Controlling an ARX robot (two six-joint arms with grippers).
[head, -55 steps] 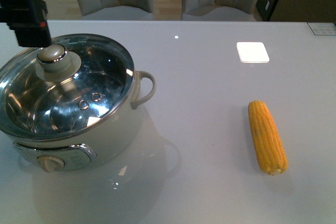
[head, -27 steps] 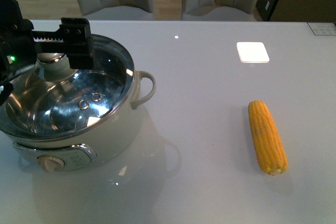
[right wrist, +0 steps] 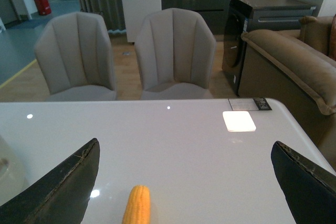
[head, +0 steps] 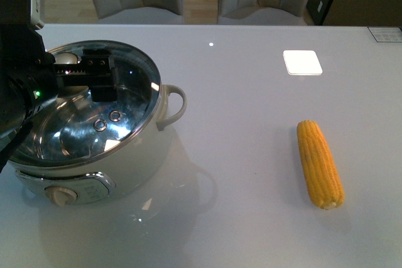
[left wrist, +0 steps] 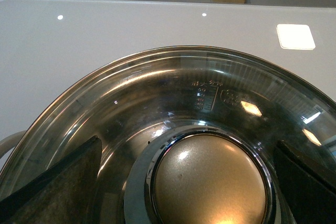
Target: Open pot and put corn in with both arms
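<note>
left hand (head: 75, 70) lowered astride lid knob (left wrist: 210, 182); corn (head: 320, 164) well apart

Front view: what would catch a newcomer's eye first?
The big white pot at the left, its glass lid on, with the black left arm over it, jaws open on either side of the knob. Then the yellow corn, lying alone at the right of the pale table.

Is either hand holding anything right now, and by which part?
Nothing is held. The left hand straddles the lid knob with gaps either side; the right hand is open, away from the corn.
</note>
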